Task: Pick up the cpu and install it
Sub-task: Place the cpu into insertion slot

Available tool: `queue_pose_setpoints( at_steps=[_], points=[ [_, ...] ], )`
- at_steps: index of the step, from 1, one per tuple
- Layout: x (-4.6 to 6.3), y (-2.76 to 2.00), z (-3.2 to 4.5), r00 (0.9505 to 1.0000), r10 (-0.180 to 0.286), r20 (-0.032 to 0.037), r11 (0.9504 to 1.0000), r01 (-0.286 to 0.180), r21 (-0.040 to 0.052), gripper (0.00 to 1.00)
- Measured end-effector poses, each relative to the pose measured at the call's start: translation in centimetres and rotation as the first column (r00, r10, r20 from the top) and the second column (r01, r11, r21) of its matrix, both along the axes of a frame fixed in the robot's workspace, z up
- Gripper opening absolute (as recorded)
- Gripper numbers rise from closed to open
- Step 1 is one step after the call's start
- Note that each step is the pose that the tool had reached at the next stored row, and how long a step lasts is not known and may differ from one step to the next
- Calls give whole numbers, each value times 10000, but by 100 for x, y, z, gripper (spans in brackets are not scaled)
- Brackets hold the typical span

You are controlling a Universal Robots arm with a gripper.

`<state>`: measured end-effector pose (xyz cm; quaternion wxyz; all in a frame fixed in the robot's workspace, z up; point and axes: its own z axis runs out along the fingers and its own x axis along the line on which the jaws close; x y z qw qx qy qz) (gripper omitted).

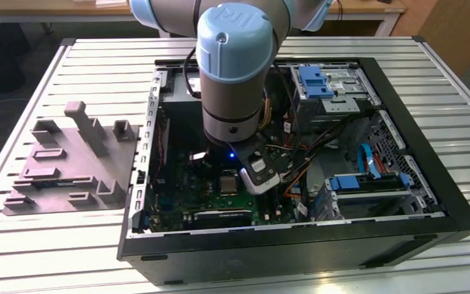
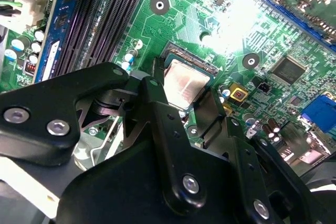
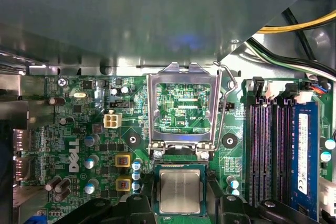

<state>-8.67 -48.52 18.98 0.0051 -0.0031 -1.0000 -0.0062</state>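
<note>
The cpu point(image 3: 179, 190), a small square chip with a pale silvery top, lies flat at the dark socket of the green motherboard point(image 3: 79, 129). In both wrist views my gripper point(image 3: 180, 206) straddles it, with one black finger point(image 2: 157, 95) hard against each of two opposite edges. The cpu point(image 2: 185, 83) looks level with the socket frame around it. The socket's metal load plate point(image 3: 152, 108) stands flipped open just beyond the chip, its wire lever point(image 3: 223, 103) raised beside it. In the exterior view the arm point(image 1: 233, 79) reaches straight down into the open computer case point(image 1: 431, 141).
A grey moulded holder point(image 1: 71, 165) with upright posts lies on the slatted table at the exterior view's left. Black memory slots point(image 3: 265, 150) run beside the socket. Cables point(image 1: 300, 153) and blue drive brackets point(image 1: 313, 82) crowd the case at the exterior view's right.
</note>
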Motion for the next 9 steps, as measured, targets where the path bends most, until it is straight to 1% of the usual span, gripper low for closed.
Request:
queue_pose_setpoints(
  at_steps=[4, 9],
  points=[
    [1, -8, -2, 10000, -17, 0, 10000, 17, -1, 47],
    [3, -9, -23, 10000, -39, -3, 10000, 39, -7, 47]
  ],
)
